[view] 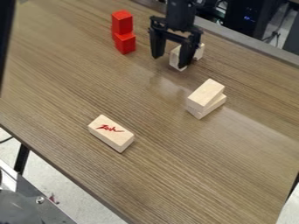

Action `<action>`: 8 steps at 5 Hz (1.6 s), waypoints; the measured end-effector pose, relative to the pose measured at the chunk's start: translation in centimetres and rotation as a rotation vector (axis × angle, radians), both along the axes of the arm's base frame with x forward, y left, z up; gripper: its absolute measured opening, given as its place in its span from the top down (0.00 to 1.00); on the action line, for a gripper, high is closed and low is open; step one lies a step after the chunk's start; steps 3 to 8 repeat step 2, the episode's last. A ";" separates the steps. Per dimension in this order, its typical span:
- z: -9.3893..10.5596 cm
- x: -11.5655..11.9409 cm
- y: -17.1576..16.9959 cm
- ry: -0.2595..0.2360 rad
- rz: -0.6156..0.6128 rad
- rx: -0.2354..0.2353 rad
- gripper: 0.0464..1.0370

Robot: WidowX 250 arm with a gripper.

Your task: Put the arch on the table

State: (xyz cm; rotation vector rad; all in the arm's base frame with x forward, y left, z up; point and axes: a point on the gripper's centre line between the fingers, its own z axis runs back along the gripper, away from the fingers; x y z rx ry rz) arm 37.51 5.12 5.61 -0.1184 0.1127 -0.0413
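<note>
The gripper (pixel 170 61) hangs near the top centre of the table (pixel 76 83), its two fingers apart and pointing down. Behind the finger on the picture's right is a pale wooden piece (pixel 175 58), partly hidden, with parts showing on both sides of that finger. This may be the arch, but its full shape cannot be made out. It looks to be at table level. Whether the finger touches it cannot be told.
Red blocks (pixel 125 43) stand stacked to the left of the gripper. Two pale wooden blocks (pixel 205 95) lie one on the other, slightly askew, right of centre. A single wooden block (pixel 111 133) with red marking lies nearer the front edge.
</note>
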 end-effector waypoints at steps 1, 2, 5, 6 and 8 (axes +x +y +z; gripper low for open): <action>2.3 -1.9 0.8 -0.069 0.005 -0.024 0.04; 4.3 -3.5 1.0 -0.155 -0.001 0.002 0.04; 4.3 -3.5 1.0 -0.155 -0.001 0.002 0.04; 4.3 -3.5 1.0 -0.155 -0.001 0.002 0.04; 4.3 -3.5 1.0 -0.155 -0.001 0.002 0.04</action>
